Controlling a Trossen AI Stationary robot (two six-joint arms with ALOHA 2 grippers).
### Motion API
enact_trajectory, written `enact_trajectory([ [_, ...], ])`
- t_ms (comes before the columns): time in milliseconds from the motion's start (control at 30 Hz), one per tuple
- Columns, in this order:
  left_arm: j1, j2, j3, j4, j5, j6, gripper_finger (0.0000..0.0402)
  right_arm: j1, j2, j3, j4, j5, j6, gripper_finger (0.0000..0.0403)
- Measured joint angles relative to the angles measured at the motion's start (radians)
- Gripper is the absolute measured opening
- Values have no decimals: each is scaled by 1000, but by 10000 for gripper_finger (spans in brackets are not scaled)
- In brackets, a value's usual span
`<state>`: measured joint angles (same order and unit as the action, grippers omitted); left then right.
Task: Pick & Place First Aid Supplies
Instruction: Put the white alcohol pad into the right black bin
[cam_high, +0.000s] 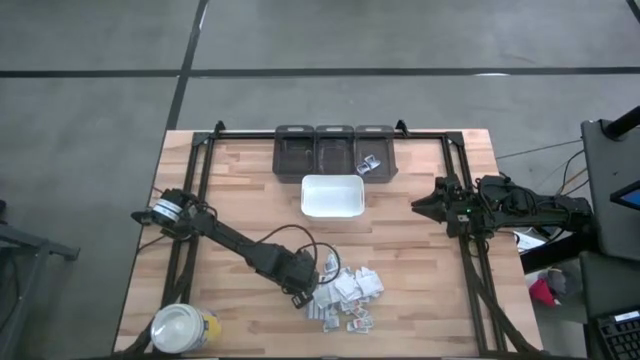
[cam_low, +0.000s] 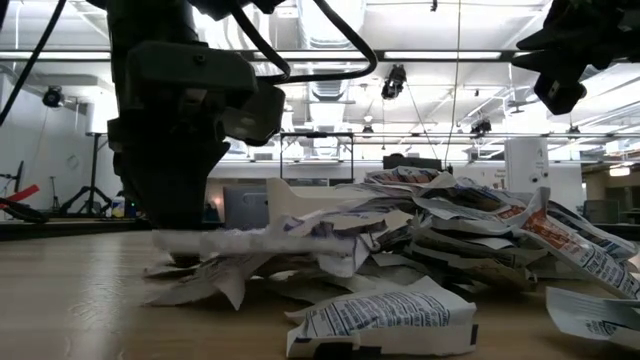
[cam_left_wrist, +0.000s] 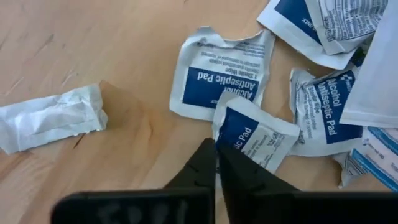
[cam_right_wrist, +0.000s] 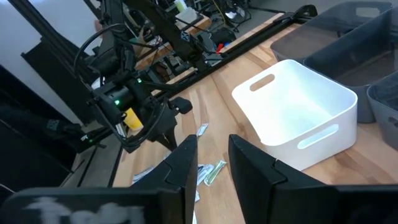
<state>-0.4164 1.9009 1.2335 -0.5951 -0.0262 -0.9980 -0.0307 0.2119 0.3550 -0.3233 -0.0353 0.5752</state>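
At the near left corner of the bench (cam_high: 240, 180), a round white-lidded yellow jar (cam_high: 184, 328) is seen. The left claw (cam_high: 308, 292) is lowered onto the left edge of the heap of first aid supplies (cam_high: 348, 296), which lies near the near edge of the bench, about midway along it. In the left wrist view, the fingers of this claw are pressed together, and the corner of a blue-and-white alcohol pad packet (cam_left_wrist: 258, 137) is pinched between their tips. A second alcohol pad packet (cam_left_wrist: 221, 74) is lying flat just beyond it, and a plain white crumpled packet (cam_left_wrist: 53, 119) lies apart on bare wood.

A white rectangular tray (cam_high: 332, 196) is placed at the middle of the bench, with three dark bins (cam_high: 334, 150) set in a row behind it along the far edge. Two small packets (cam_high: 368, 164) are contained in the rightmost bin.

The right claw (cam_high: 424, 204) is held above the bench near its right edge, well apart from the heap. In the right wrist view, its fingers (cam_right_wrist: 249, 163) are parted by a narrow gap, and nothing is gripped between them.
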Motion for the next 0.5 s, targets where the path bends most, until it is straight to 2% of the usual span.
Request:
enact_trajectory([
  [300,0,-1,0,-1,-1,2,1,0,0,0,0,0,-1,102],
  [500,0,-2,-2,1,-4,4,11,0,0,0,0,0,-2,96],
])
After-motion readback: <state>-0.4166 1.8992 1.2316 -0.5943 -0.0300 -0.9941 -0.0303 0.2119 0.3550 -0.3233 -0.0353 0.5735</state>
